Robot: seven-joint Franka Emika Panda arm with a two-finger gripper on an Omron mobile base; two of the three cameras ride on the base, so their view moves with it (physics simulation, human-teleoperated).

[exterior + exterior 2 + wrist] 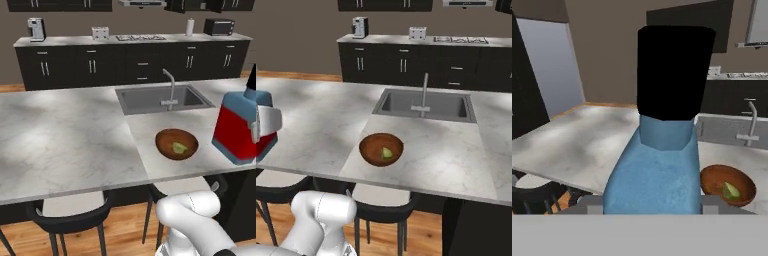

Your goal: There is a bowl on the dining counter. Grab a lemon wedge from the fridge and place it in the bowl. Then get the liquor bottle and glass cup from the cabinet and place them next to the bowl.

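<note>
Fingers: ours clamp the liquor bottle [654, 175] low on its body, cap up, so it stays upright for set-down | Bottle: hangs over the dining counter [65, 135], at 3 o'clock of the bowl [176, 144] | Bowl: lemon wedge [179, 148] already inside | Next, we judge: lower the bottle beside the bowl.

Glossy white arm [192, 212] — rounded, bulbous segments — with a thin dark joint seam

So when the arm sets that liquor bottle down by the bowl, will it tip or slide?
The liquor bottle looks squarish and broad-based, so it probably stands steady. Its smooth sides might slip. The marble-look dining counter looks slick, so a nudge would likely slide it.
</note>
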